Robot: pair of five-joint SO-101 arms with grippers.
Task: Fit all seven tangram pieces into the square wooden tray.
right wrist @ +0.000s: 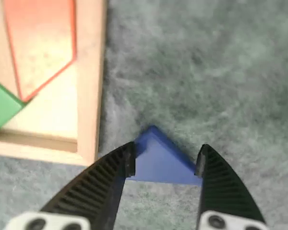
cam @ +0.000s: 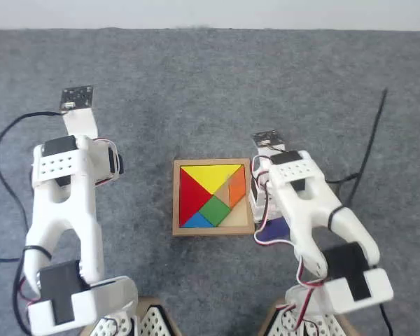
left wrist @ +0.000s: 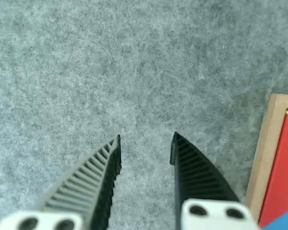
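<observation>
My right claw is part open around the dark blue triangle, one finger at each of two corners and the third corner poking forward between them. The piece seems to lie flat on the grey felt of the bench, just outside the square wooden tray, off its 4 o'clock side and close to that corner. Taking it across two corners reads to me as the sensible hold: it gives me control of the piece's rotation, which matters with a fit this snug.

Five pieces already sit in the tray. The yellow triangle fills the 12 o'clock side and the red triangle the 9 o'clock side. The green square sits below the centre, the orange parallelogram leans along the 3 o'clock wall, and a small light blue triangle is tucked in at 7 o'clock. Bare wood shows at the 5 o'clock corner, and I judge that to be where my triangle belongs. So the job looks well past halfway.

Next I would close the claw, lift, carry the piece over the rim and turn it to match the gap, minding the orange edge.

My left claw is released, its jaws spread over bare felt off the tray's 9 o'clock side, parked clear of the work.
</observation>
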